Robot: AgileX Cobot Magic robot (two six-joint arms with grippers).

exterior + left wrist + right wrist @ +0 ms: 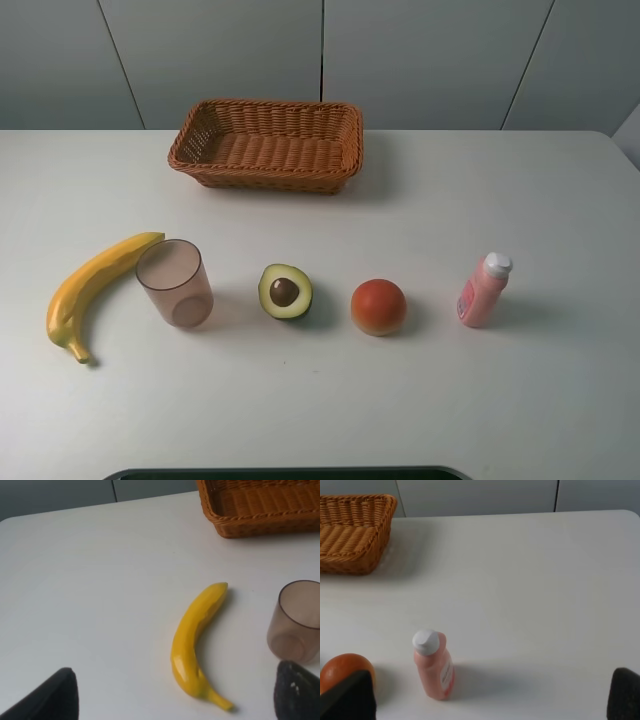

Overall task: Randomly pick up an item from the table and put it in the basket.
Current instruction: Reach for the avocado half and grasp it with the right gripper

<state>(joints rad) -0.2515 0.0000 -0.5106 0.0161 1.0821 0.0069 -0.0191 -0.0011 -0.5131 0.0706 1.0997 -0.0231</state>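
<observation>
Banana [95, 285] lies nearest, leftmost in the row on the table [560, 400] in front of the basket [265, 172]. Next come a translucent cup [175, 283], the halved avocado [285, 291] pit-up, straight before the basket yet well apart, an orange-red fruit [378, 306] and a pink bottle [483, 291]. The left hand [170, 702] and right hand [485, 700] are both released, grasping nothing. The basket holds nothing, so the whole task is left to do.

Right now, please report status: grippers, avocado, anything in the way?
Left gripper open, right gripper open, both empty. Avocado half on table, untouched; cup and orange-red fruit either side, apart. Basket empty.
</observation>
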